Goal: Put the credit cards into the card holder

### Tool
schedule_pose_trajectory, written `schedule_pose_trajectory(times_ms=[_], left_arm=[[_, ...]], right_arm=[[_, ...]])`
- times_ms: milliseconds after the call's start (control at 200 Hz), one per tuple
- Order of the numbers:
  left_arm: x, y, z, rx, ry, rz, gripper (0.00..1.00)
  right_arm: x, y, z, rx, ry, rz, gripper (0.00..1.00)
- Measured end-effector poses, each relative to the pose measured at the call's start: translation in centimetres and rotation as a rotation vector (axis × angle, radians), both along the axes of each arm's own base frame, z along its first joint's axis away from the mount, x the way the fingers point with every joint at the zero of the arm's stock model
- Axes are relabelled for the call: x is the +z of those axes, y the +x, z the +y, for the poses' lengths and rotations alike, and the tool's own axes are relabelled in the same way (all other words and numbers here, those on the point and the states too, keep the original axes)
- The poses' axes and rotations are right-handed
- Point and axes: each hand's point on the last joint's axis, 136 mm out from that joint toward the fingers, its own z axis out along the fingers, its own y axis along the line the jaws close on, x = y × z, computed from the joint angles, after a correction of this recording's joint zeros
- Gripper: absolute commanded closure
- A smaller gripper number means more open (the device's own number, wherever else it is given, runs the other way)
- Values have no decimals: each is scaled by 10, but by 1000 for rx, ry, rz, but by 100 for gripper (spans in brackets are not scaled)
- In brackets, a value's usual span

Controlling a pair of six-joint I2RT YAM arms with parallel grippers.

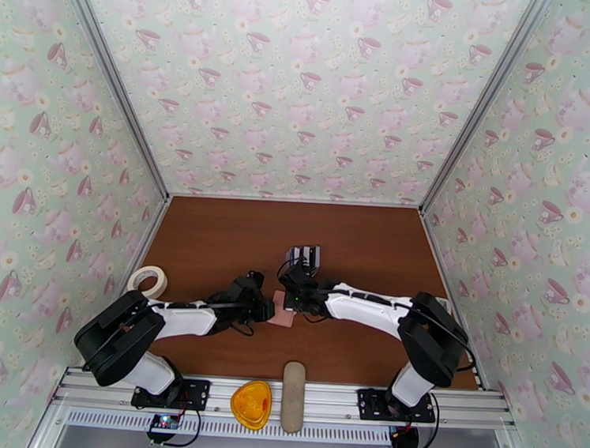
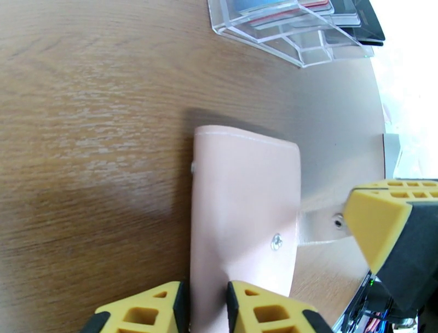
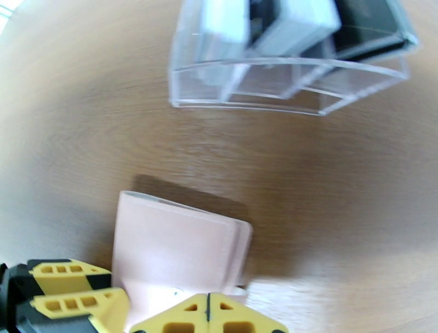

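Grips the card holder [image 2: 246, 208] by its near end with the left pincer [image 2: 205, 306], one finger on each face of the pale pink cover. Presses the right pincer [image 3: 208, 313] fully together just beside, on the snap-tab side. Cannot tell whether the thin tab is caught between those fingers.

Finds the holder tilted up off the bench [image 1: 215, 240], directly ahead of both pincers. Sees it folded over, with no sleeve exposed and the tab sticking out sideways, seemingly unsnapped.

Finds the credit cards [image 3: 295, 22] farther out, beyond both pincers. Sees them standing in the clear rack [image 3: 246, 87], well apart from the holder and from either pincer. Counts no card lifted and none in a sleeve.

Judges the task barely begun: holder secured, perhaps about to be opened. Leaves nearly everything to do: spreading the cover, drawing each card from the rack, sliding it into a sleeve. Probably calls for one pincer pinning the holder open while the other fetches cards.
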Motion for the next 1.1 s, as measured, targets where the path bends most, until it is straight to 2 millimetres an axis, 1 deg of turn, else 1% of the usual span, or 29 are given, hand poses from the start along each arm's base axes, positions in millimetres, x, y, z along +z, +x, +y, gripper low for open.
schedule_pose_trajectory(times_ms=[130, 326, 466, 571, 756, 1097], left_arm=[[0, 1, -1, 21, -11, 7, 71], [0, 3, -2, 52, -21, 9, 72], [0, 3, -3, 67, -24, 10, 72], [1, 3, -3, 74, -35, 6, 68], [5, 1, -5, 75, -57, -1, 62], [6, -2, -6, 64, -58, 7, 61]], right_arm=[[0, -7, -10, -6, 12, -3, 97], [-9, -22, -28, -45, 33, 14, 97], [-10, -30, -39, -78, 68, 12, 97], [-10, -32, -42, -90, 81, 9, 97], [-7, -26, -38, -87, 87, -13, 98], [13, 6, -20, -57, 112, -87, 98]])
